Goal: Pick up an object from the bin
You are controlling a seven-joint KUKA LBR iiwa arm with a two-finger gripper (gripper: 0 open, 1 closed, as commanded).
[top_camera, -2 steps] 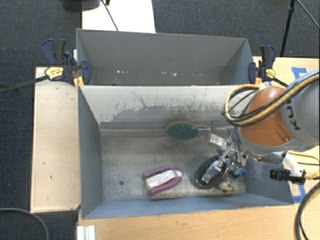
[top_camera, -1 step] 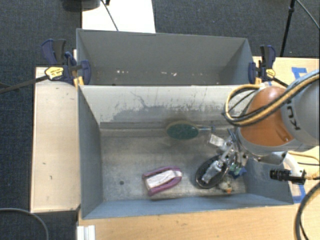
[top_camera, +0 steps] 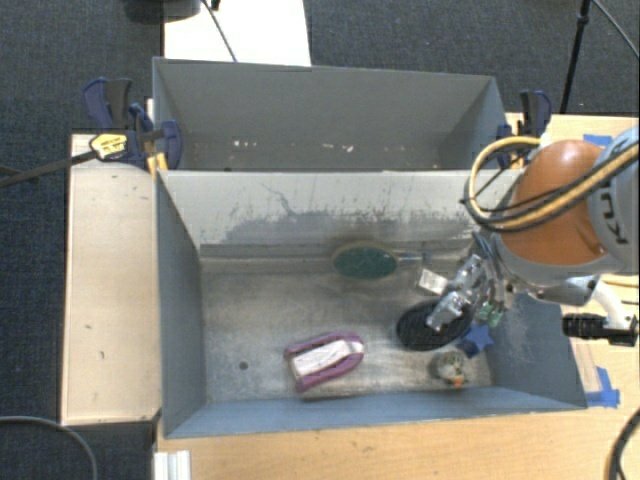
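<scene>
Gripper (top_camera: 452,308) hung low at right end of grey metal bin (top_camera: 180,298), just over flat black round disc (top_camera: 420,330) on floor. Disc's bulk lay slightly left of gripper. Gripper open or closed: could not tell.

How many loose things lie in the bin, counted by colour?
green oval thing: 1
purple and white thing: 1
black round thing: 1
small greyish thing: 1
white tag-like thing: 1
blue star-shaped thing: 1
Total: 6
</scene>
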